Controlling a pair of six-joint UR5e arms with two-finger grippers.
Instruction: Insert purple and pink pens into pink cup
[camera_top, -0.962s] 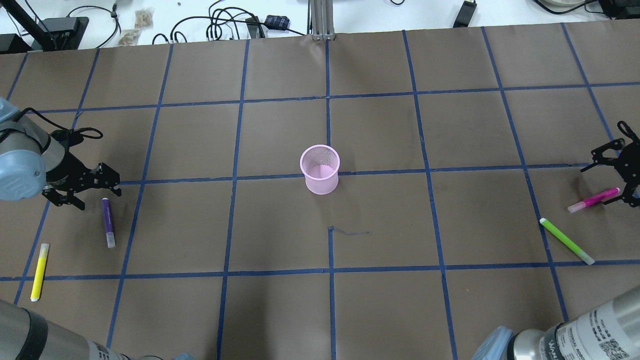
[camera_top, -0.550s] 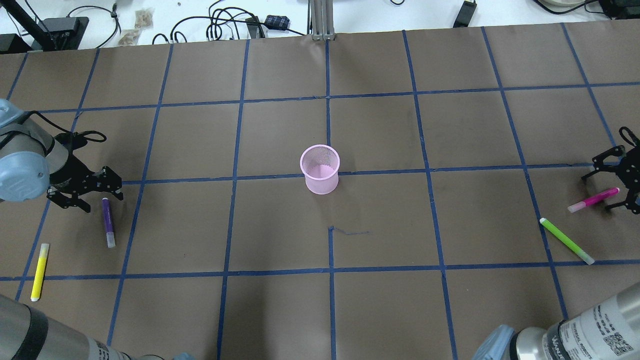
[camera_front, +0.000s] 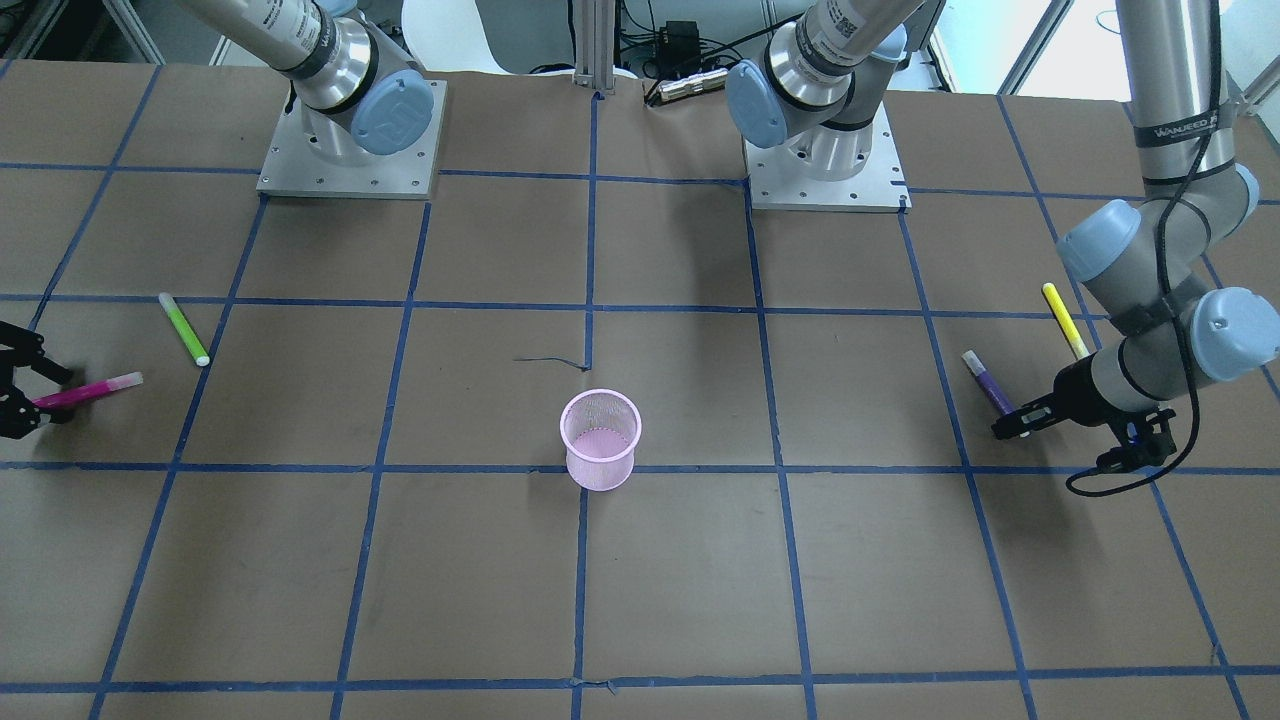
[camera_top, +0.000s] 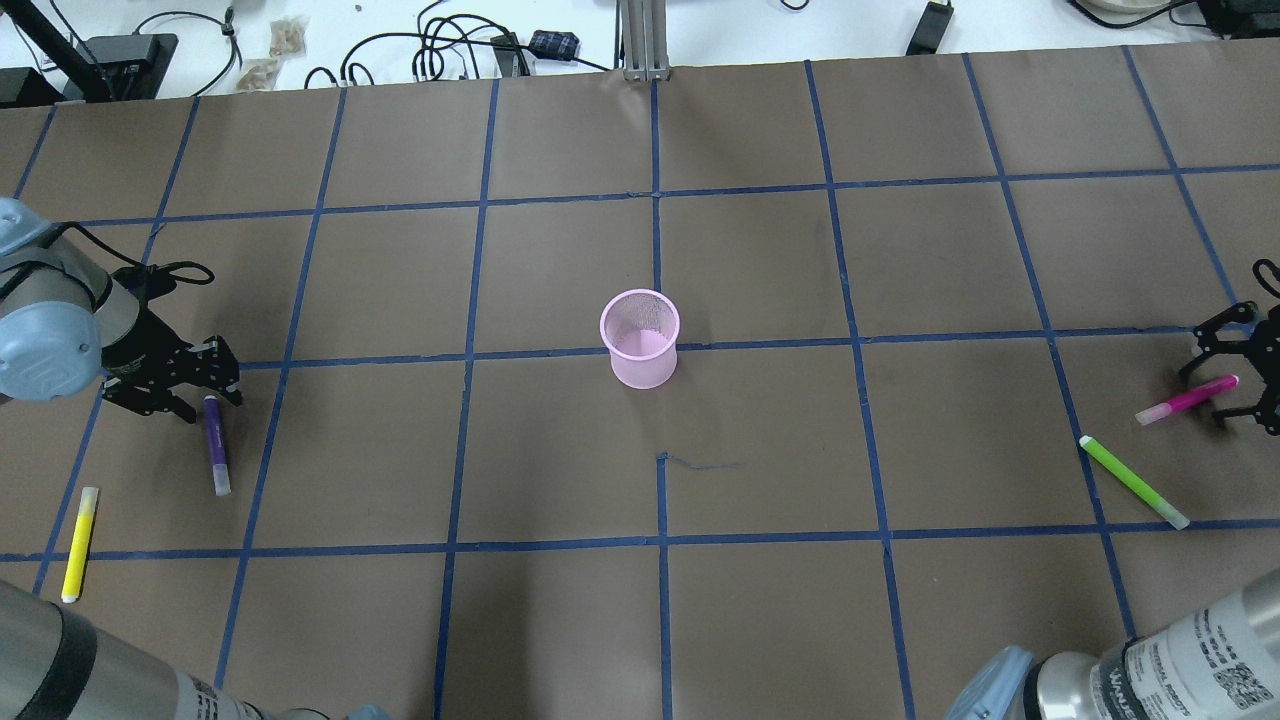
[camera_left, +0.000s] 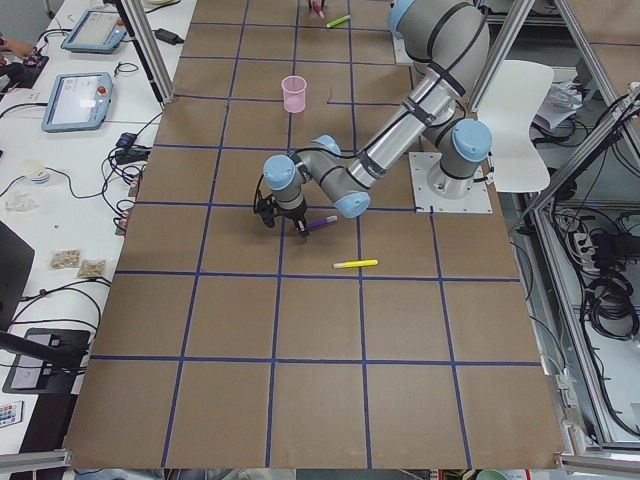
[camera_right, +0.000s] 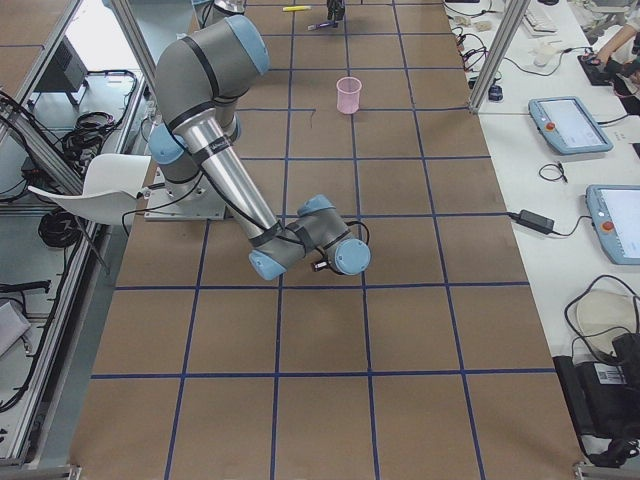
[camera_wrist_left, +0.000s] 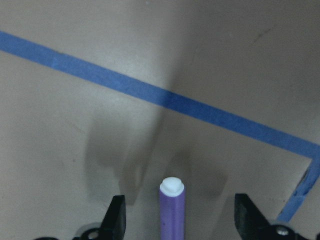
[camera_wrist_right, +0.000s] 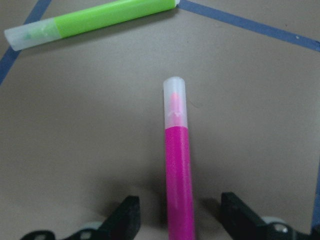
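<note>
At far left of the overhead frame, left gripper (camera_wrist_left: 179, 212) sits low over the table (camera_top: 760, 600), fingers spread to either side of the purple pen (camera_top: 215, 445); only the pen's white-tipped end lies between them, nothing pinched yet. Far right, right gripper (camera_wrist_right: 179, 210) likewise spread, flanking the magenta barrel of the pink pen (camera_top: 1187, 399) near its rear end, clear cap pointing away. Pink cup (camera_top: 640, 338) upright and empty at frame centre, well apart from both pens. Risks, as judged: both holds would land close to one end of a round barrel, so a pen could roll or squirt out as the fingers close, or droop once lifted and arrive tilted. A tilted pen could catch the mesh rim, and the cup looks light enough to tip or slide. Green pen (camera_top: 1133, 482) lies near the pink one, lower right; a skewed closing could nudge it, though it is not touching. Yellow pen (camera_top: 79, 543) lies lower left, apart from the purple one. If both arms reach the cup together they may crowd each other above it. Room: right gripper works hard against the overhead frame's right edge; table edge not visible there. Bare taped paper runs wide open from each pen to the cup.
</note>
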